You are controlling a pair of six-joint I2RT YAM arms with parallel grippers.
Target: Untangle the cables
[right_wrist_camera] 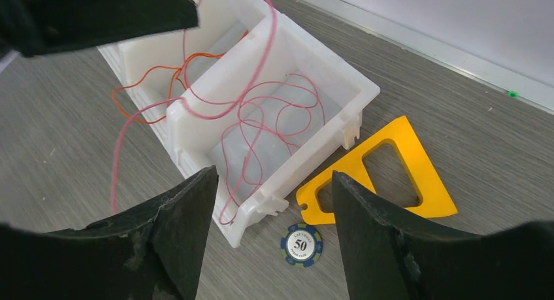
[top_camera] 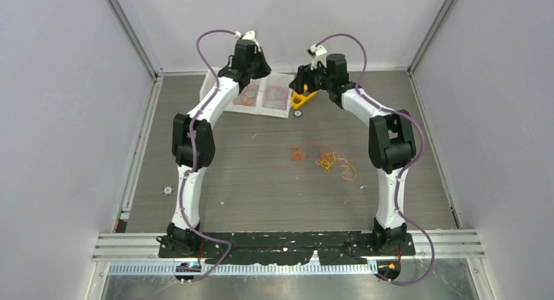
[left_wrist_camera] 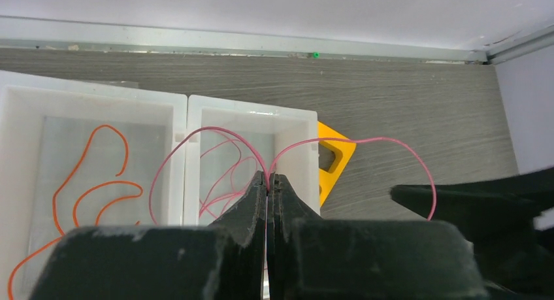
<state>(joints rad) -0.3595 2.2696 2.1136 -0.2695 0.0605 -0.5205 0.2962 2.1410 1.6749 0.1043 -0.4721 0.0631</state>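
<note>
A clump of thin orange, yellow and red cables (top_camera: 326, 160) lies on the table between the arms. My left gripper (left_wrist_camera: 268, 178) (top_camera: 251, 65) hangs over the white bins and is shut on a pink cable (left_wrist_camera: 379, 138), which loops out to both sides of the jaws. In the right wrist view that pink cable (right_wrist_camera: 115, 157) trails down outside the bin wall. My right gripper (right_wrist_camera: 273, 182) (top_camera: 307, 84) stands open just right of the bins, with nothing between its fingers. More pink cables (right_wrist_camera: 261, 117) lie in the right bin and an orange cable (left_wrist_camera: 98, 182) in the middle one.
The three white bins (top_camera: 274, 110) stand side by side at the back of the table. A yellow plastic triangle (right_wrist_camera: 392, 176) lies against the right bin. A poker chip (right_wrist_camera: 301, 245) rests in front of it, and another chip (top_camera: 167, 190) lies near the left arm.
</note>
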